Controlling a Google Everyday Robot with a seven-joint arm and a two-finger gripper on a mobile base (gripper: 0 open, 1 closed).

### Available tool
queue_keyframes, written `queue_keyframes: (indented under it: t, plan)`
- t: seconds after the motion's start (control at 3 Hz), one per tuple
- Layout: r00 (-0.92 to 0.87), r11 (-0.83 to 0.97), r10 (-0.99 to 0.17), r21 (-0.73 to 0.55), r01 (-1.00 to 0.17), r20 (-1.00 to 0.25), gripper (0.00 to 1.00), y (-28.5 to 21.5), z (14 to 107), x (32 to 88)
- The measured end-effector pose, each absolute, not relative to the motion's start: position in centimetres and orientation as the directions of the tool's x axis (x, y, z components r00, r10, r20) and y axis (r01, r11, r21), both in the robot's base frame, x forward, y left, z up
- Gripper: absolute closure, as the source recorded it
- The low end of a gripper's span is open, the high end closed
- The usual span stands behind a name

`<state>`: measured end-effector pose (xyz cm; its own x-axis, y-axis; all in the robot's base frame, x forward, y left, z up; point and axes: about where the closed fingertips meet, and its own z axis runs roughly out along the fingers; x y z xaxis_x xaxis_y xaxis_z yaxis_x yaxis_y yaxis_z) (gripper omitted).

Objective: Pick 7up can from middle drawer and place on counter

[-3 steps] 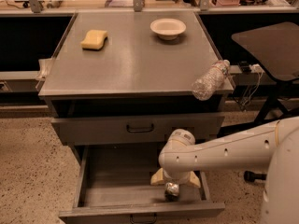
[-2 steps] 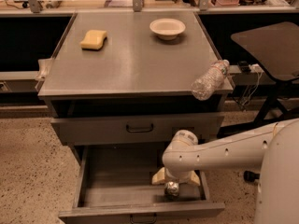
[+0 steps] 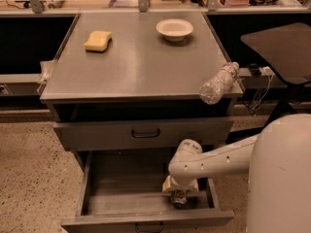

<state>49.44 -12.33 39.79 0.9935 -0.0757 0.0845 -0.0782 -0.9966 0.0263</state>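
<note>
The middle drawer (image 3: pixel 121 198) is pulled open below the shut drawer (image 3: pixel 146 132). The 7up can (image 3: pixel 179 198) stands at the drawer's front right, and only its shiny lower part shows. My gripper (image 3: pixel 179 191) reaches down into the drawer from the right and sits right over and around the can. My white arm (image 3: pixel 218 161) hides the can's top. The counter (image 3: pixel 141 57) is the grey metal top above.
A yellow sponge (image 3: pixel 97 41) and a white bowl (image 3: pixel 174 29) lie at the back of the counter. A clear plastic water bottle (image 3: pixel 218 83) lies on its right front corner, overhanging the edge. A dark chair (image 3: pixel 282 47) stands to the right. My white base (image 3: pixel 282 178) fills the lower right.
The arm's wrist joint has shifted slightly sideways. The gripper has moved down around the can in the drawer, and the can has not moved.
</note>
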Motion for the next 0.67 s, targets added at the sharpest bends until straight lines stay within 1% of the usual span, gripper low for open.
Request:
queue_keyframes:
  t: [0.33,0.67]
  plan:
    - [0.991,-0.995,-0.094,0.001,-0.095,0.099,0.23,-12.4,38.6,50.4]
    - [0.989,-0.993,-0.114,-0.03,-0.112,0.097,0.24,-12.1,37.5,50.6]
